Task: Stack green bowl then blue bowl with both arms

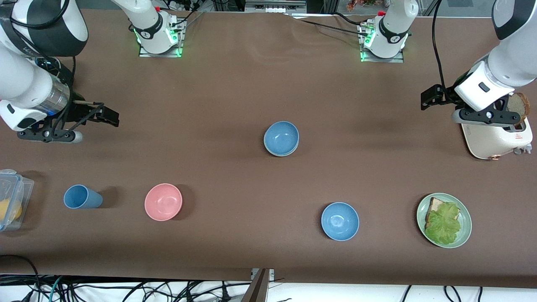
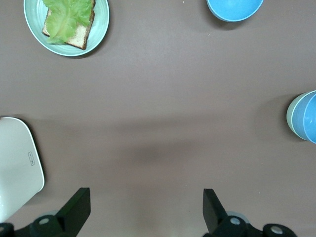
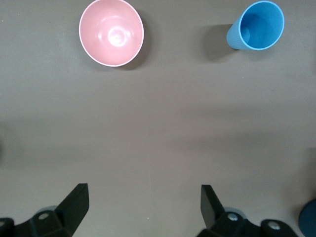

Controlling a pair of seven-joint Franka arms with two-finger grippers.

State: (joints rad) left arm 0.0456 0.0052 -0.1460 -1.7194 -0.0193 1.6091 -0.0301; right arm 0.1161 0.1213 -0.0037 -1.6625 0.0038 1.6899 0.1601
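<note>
**Bowls look stacked, both arms idle**

The green bowl [image 2: 290, 117] sits around the middle of the tabletop [image 1: 235, 84]. The blue bowl [image 1: 281, 137] is nested inside it, so only a thin pale wall of green shows around the blue one. From where I stand the stacking looks done: green underneath, blue on top, sitting level.

The left end effector [image 1: 434, 98] hangs over the left arm's end of the tabletop, just beside a white toaster [image 1: 497, 138] that has a slice of bread in it. Its fingers are spread wide with nothing between them. The right end effector [image 1: 98, 112] hangs near the edge at the right arm's end, also wide open and empty. Both arms are waiting.

The other things are closer to the front camera's edge. A brighter blue bowl [image 1: 340, 221] stands by itself, and toward the left arm's end is a pale green plate [image 1: 465, 228] with bread and lettuce. Toward the right arm's end are a pink bowl [image 1: 163, 201], a blue cup [image 1: 82, 196] and a clear plastic box [image 1: 12, 197] right at the edge.

If anything is left to do, I'd guess it is only checking that the blue bowl has seated fully. The arms should keep away from the stack so it isn't nudged.
</note>
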